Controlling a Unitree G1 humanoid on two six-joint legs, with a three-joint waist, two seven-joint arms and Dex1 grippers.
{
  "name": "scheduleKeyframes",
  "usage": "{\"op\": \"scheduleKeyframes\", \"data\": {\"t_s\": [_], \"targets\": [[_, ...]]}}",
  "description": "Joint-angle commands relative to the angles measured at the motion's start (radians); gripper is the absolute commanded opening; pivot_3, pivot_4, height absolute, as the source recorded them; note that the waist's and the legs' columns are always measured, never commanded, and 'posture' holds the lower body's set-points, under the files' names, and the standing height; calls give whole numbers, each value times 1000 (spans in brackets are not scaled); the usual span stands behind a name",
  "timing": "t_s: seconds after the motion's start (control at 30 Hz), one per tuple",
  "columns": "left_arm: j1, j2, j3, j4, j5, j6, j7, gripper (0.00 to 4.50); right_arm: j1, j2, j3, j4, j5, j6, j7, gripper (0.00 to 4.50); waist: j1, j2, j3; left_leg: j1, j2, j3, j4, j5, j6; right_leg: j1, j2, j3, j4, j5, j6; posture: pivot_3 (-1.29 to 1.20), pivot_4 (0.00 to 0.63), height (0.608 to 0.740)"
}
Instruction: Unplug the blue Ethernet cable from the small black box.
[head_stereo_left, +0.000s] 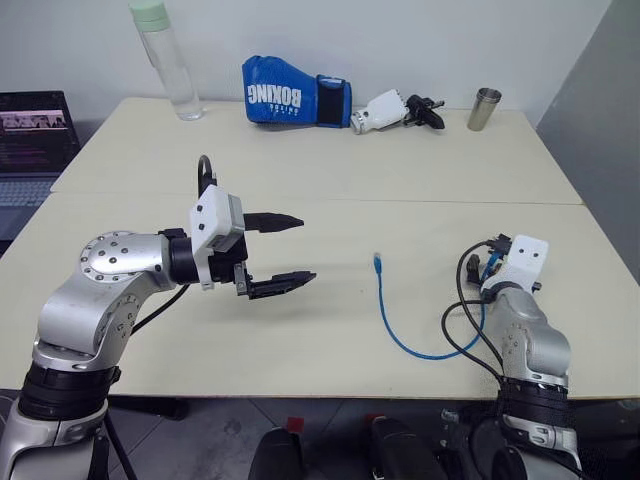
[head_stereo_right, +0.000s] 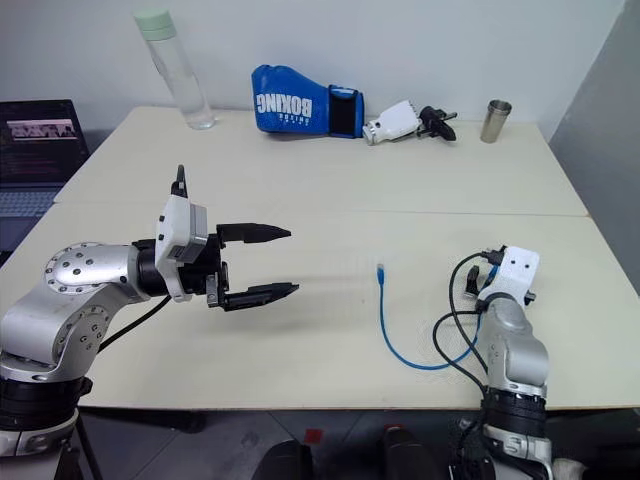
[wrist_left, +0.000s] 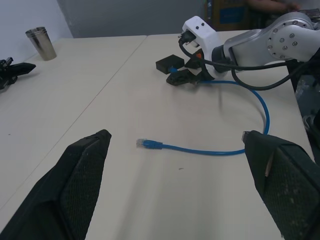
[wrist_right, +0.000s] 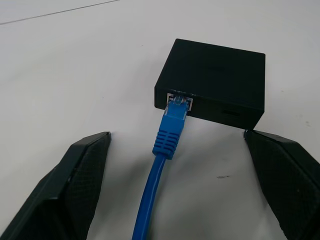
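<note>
Cable (wrist_right: 167, 150) plugged into box (wrist_right: 215, 82), right end effector (wrist_right: 175, 185) open astride plug, left end effector (head_stereo_left: 283, 252) open, empty

Between the right gripper's (wrist_right: 175, 190) rough, matt black fingers (wrist_right: 70, 185) lies the blue Ethernet cable (wrist_right: 160, 175), smooth, slightly glossy plastic with a ribbed boot and a clear plug. Just beyond the fingertips, the small black box (wrist_right: 215, 80) looks like matt plastic. The table (wrist_right: 75, 65) beneath is smooth, pale and matt. The left gripper's (wrist_left: 180, 175) fingers (wrist_left: 75, 190) show the same grainy black texture.
</note>
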Motion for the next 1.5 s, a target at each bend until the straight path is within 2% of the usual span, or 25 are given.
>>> {"op": "scheduleKeyframes", "data": {"t_s": [0.03,0.37,0.47,0.5,0.57,0.7,0.8,0.93,1.07,1.23,1.5], "targets": [[-10,4,22,-14,-2,-19,4,4500,-13,54,-20,-2,18,33,-43,3571,-3,0,0,0,0,0,0,0,0,0,0,0,0,0,0,0,150,740],[-5,7,28,-4,2,-30,-2,4500,-28,79,-40,-2,14,38,-60,1342,-20,0,0,0,0,-1,0,0,0,0,0,0,0,0,0,0,150,740],[-5,-1,33,2,-7,-26,6,4500,-12,40,-4,-12,2,22,-6,785,-22,0,0,0,0,-1,0,0,0,0,0,0,0,0,0,0,150,740],[-4,-4,36,3,-13,-21,10,4500,-5,27,13,-19,-2,15,16,460,-22,0,0,0,0,-1,0,0,0,0,0,0,0,0,0,0,150,740],[-1,-4,43,12,-22,-6,17,4500,20,-32,84,-48,-15,-18,111,124,-23,0,0,0,0,0,0,0,0,0,0,0,0,0,0,0,150,740],[-1,-10,65,39,-63,46,37,4500,63,-192,244,-94,-79,-151,327,110,-24,1,1,0,0,0,-1,0,0,0,0,0,0,0,0,0,150,740],[-22,-7,84,65,-115,118,49,4500,52,-366,406,-102,-169,-364,549,109,-24,2,1,0,0,0,-1,0,0,-1,0,0,0,0,0,0,150,740],[-67,5,119,99,-219,241,47,4500,-14,-499,542,-60,-260,-642,730,108,-23,2,2,0,0,0,0,0,0,0,0,-1,-1,0,1,0,150,740],[-88,31,131,153,-277,341,21,4500,-115,-549,612,12,-297,-876,866,107,-22,2,2,0,0,-1,0,0,0,0,1,-1,-1,0,0,0,150,740],[-113,27,121,185,-322,418,17,4500,-265,-538,665,88,-279,-1106,1012,107,-18,1,2,0,0,-1,1,0,0,0,0,-1,0,0,0,0,150,740],[-122,-43,131,222,-342,456,81,4500,-359,-476,687,159,-284,-1239,1074,98,-9,1,2,0,0,-2,2,0,0,0,-1,-2,0,0,0,0,150,740]]}}
